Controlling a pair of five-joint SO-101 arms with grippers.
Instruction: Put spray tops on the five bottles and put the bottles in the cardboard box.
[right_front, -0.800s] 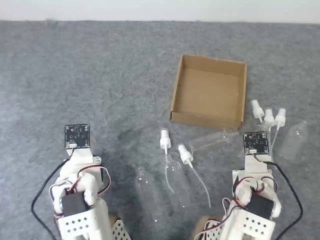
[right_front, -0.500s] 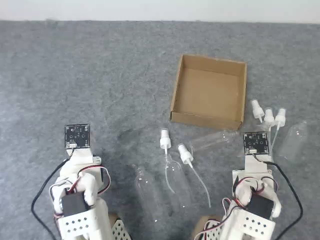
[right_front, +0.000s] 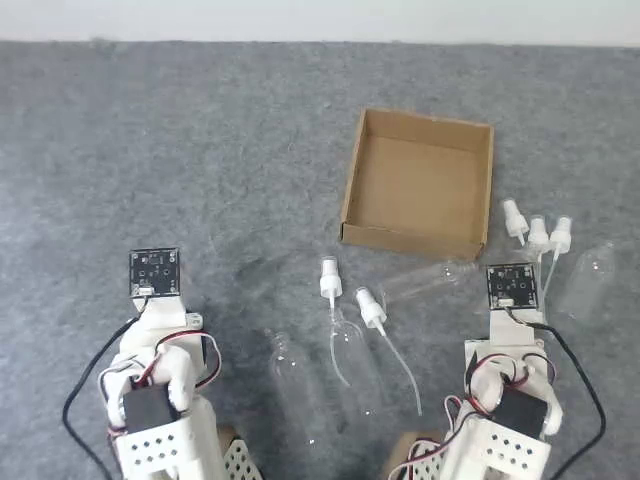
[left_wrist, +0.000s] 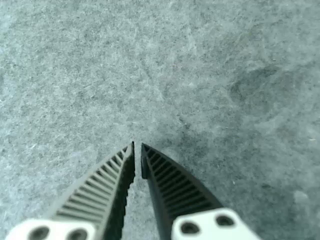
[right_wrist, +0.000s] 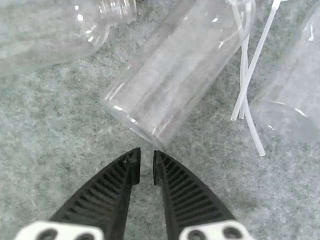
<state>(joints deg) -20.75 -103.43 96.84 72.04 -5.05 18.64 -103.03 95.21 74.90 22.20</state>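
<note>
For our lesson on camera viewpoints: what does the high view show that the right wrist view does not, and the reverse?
High view, not the wrist view: the empty cardboard box, the heads of the white spray tops, and both arms at the near edge. Right wrist view, not the high view: the right gripper, black and ribbed, over the mat just short of a lying bottle. Both: clear bottles lying on the grey mat, with thin white dip tubes beside them.

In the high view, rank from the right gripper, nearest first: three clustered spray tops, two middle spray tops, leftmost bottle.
From the right gripper:
1. Three clustered spray tops, just ahead.
2. Two middle spray tops, off to its left.
3. Leftmost bottle, farthest left.
</note>
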